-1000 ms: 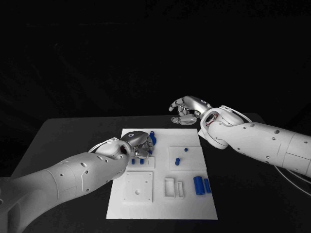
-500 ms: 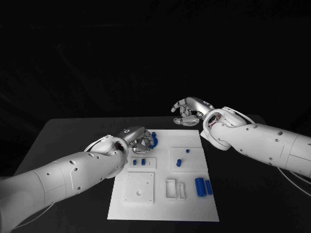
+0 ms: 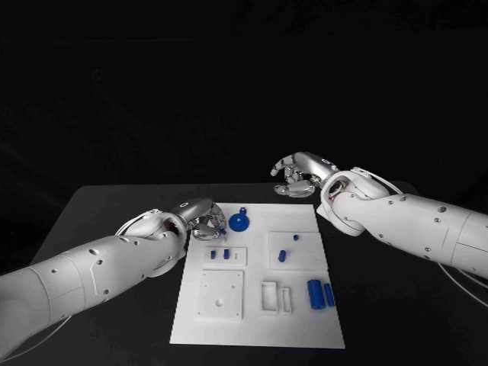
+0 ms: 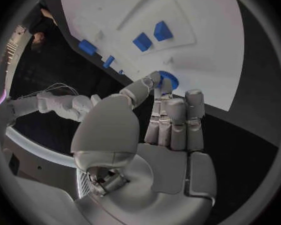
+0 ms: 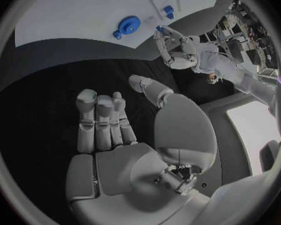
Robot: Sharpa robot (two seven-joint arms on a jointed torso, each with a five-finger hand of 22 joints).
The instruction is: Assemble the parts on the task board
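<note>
The white task board lies in the middle of the black table. A round blue part with a short stem lies on the board's far left corner; it also shows from the right wrist as the same blue part. My left hand hovers at the board's left edge just beside that part, fingers curled and holding a small blue piece; the blue part peeks out just past its fingertips. My right hand hangs beyond the board's far edge, empty.
Two small blue blocks sit in a recess on the left. Two small blue pegs stand in the middle square. Two blue cylinders lie at the right, beside white slots and a square white plate.
My left hand has drawn back to the left from the round blue part, which lies on the board, and still holds a small blue piece. The right hand has barely moved.
</note>
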